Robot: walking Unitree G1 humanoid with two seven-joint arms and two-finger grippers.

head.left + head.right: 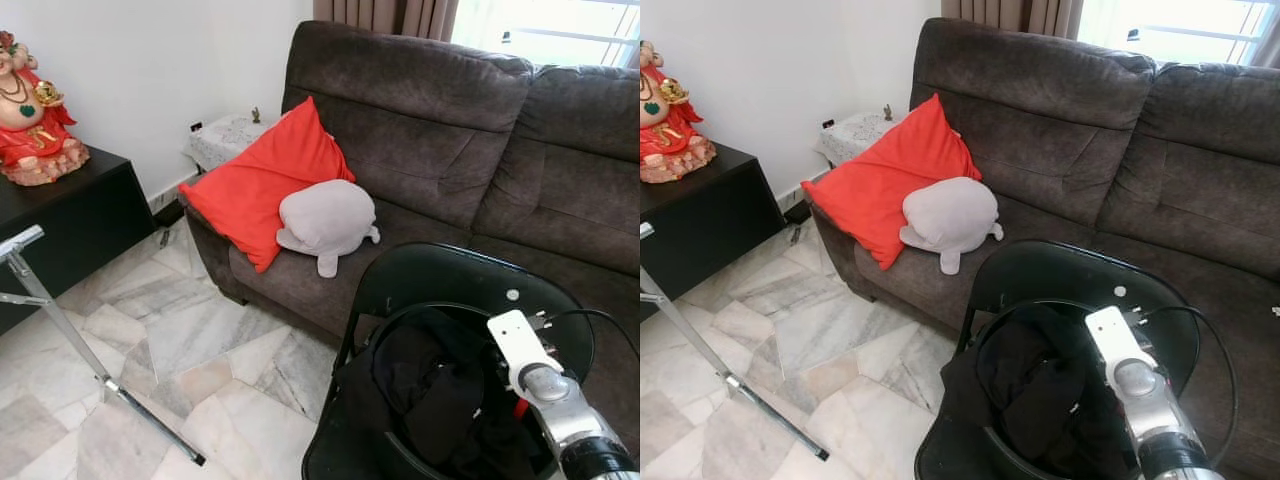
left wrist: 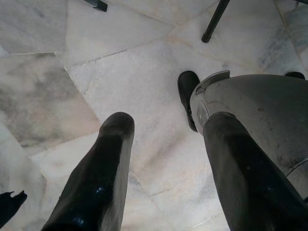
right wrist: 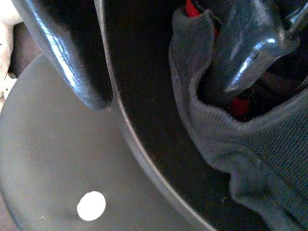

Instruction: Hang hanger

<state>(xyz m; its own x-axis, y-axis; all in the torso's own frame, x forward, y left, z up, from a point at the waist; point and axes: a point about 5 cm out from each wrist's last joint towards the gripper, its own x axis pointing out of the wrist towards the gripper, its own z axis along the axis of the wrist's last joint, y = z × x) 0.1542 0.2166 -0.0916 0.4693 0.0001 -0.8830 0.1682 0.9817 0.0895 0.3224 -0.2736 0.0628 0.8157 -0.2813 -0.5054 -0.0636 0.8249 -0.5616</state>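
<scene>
From the head views, the right arm point(image 1: 548, 392) reaches down into a black basket point(image 1: 400, 280) standing in front of a dark brown sofa point(image 1: 480, 130). Dark clothing point(image 1: 425, 390) is heaped under that arm's wrist, with a sliver of red hanger point(image 1: 519, 407) just beside it. Beyond the basket, on the sofa seat, a red cushion point(image 1: 262, 180) leans against the backrest with a grey plush toy point(image 1: 327, 222) touching it. Off to the robot's left are marble floor tiles point(image 1: 190, 340), a metal rack leg point(image 1: 60, 320), a black cabinet point(image 1: 70, 215) bearing a red figurine point(image 1: 32, 110), and a white wall.

In the left wrist view, the left gripper point(image 2: 166, 159) hangs over pale marble with its fingers spread, nothing between them.

In the right wrist view, the right gripper point(image 3: 163, 91) has its fingers apart: one lies against the basket's rim, the other is tucked into a fold of the dark knit, with the hanger's red plastic showing right beside it. I cannot tell whether it is pinching anything.
</scene>
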